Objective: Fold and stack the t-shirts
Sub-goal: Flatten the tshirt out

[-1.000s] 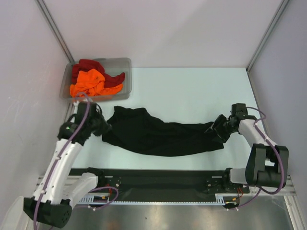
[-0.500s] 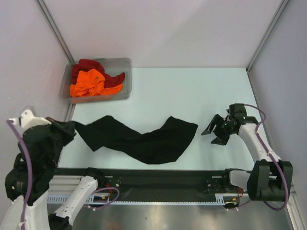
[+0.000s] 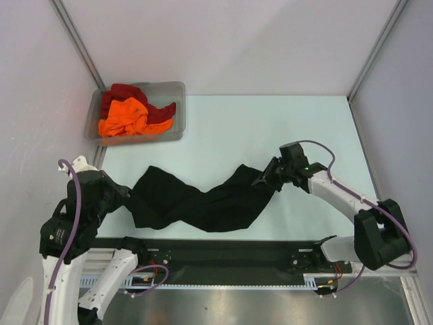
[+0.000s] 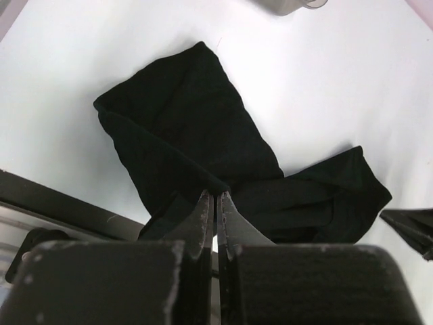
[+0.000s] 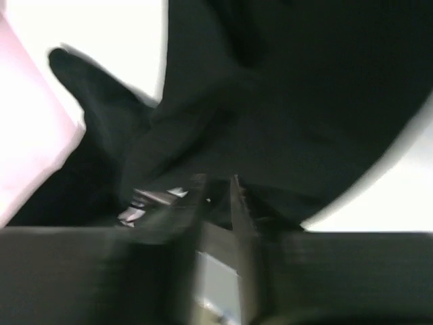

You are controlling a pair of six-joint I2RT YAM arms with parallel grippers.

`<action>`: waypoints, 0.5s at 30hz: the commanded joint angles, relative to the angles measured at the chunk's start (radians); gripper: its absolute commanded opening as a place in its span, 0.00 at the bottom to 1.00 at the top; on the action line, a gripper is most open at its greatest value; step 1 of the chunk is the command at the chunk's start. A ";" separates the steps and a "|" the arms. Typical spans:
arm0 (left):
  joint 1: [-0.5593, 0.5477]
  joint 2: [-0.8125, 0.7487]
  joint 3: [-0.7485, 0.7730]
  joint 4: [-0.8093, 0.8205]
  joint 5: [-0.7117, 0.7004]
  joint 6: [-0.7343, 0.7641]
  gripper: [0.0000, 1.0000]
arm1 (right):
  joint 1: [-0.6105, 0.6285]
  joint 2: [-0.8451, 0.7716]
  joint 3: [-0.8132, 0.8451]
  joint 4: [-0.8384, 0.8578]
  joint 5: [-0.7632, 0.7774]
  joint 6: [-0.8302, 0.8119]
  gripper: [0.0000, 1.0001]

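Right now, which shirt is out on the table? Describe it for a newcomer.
On the pale table, nearer than the clear grey bin at its far left corner, lies the black t-shirt, a long rumpled band. It is the only shirt outside the bin; the orange t-shirt and dark red t-shirt are bunched inside.

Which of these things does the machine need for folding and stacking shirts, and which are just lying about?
Part of the job:
black shirt, crumpled
orange shirt
red shirt

Just lying about:
bin, holding the orange and red shirts
table, under the black one
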 commanded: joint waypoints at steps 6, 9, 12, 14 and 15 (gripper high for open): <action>0.005 0.107 0.110 0.073 -0.017 0.131 0.00 | 0.081 0.241 0.105 0.174 0.034 0.093 0.03; 0.005 0.124 0.127 0.087 -0.017 0.146 0.00 | 0.112 0.270 0.065 0.278 0.020 0.163 0.28; 0.005 0.119 0.119 0.089 0.006 0.146 0.00 | 0.138 0.294 0.054 0.321 0.031 0.199 0.31; 0.005 0.116 0.113 0.093 0.030 0.149 0.00 | 0.159 0.300 0.051 0.335 0.045 0.214 0.29; 0.005 0.116 0.112 0.093 0.032 0.151 0.00 | 0.164 0.303 0.051 0.346 0.048 0.217 0.26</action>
